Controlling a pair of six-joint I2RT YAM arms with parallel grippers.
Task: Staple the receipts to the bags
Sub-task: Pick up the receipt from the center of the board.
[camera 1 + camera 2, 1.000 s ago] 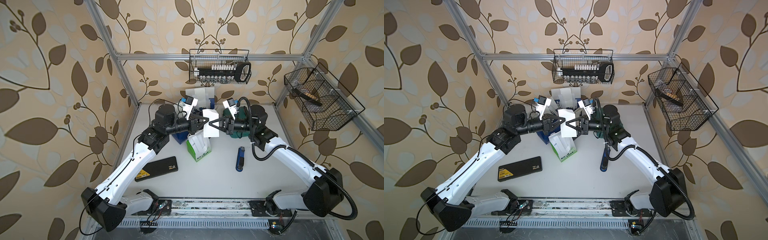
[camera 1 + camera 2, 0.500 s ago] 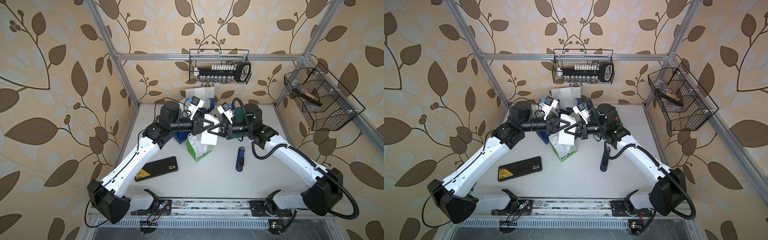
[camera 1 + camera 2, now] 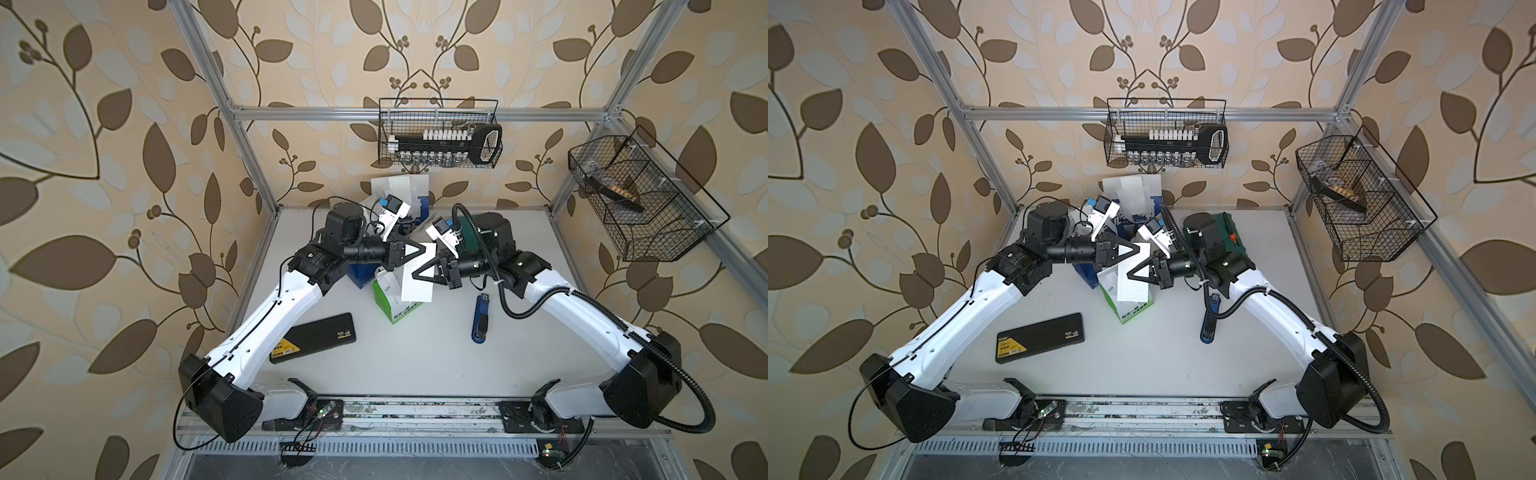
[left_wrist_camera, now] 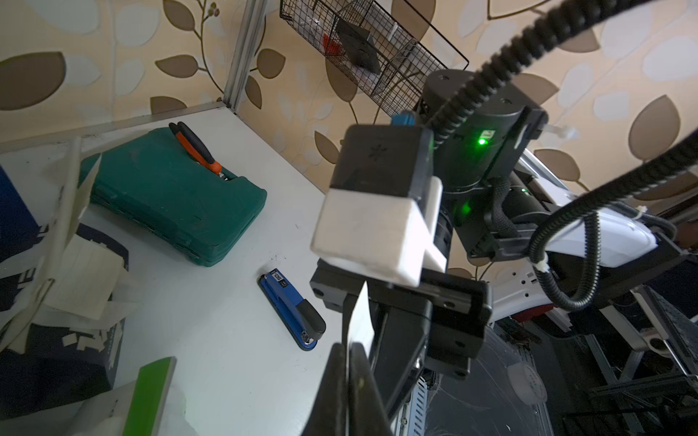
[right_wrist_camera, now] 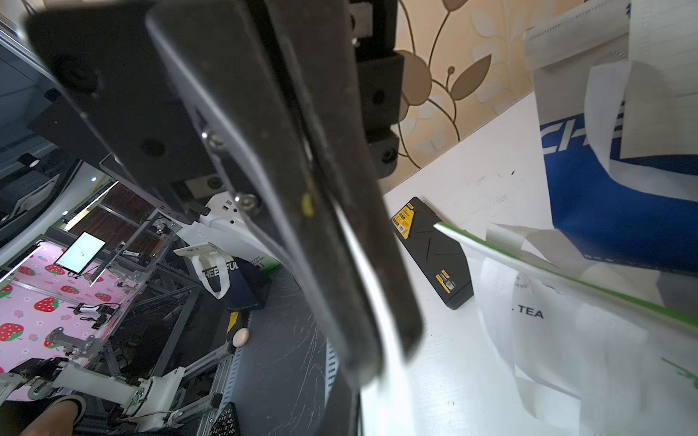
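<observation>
Receipt (image 3: 417, 291) in both top views: it hangs upright in mid-air over the middle of the desk (image 3: 415, 365), just above the mouth of the white-and-green bag (image 3: 390, 307). You cannot tell whether it touches the bag's rim.
Pincers in both top views: your left pincer (image 3: 422, 249) grips the receipt near its top. Your right pincer (image 3: 415, 276) grips it a little lower. Both are clamped tight on the paper.
Stapler in both top views: the blue stapler (image 3: 481, 318) lies flat on the desk to the right of the bag, well apart from it, with no pincer on it.
Left wrist view: the receipt (image 4: 359, 313) shows edge-on, squeezed between the left pincer's closed jaws. The stapler (image 4: 292, 317) lies on bare desk beyond, with the green case (image 4: 170, 192) farther off.
Right wrist view: the right jaws are pressed together, and the receipt's white edge (image 5: 381, 321) runs between them. The bag's green rim (image 5: 566, 279) is close beside.
Step in hand: you appear to be lining the receipt up with the white-and-green bag. Both arms are occupied.
Next move: settle the paper against the bag's rim and pin it there with one pincer. Then free the other to fetch the stapler. The receipt looks limp, so expect it to slip once one grip lets go.
</observation>
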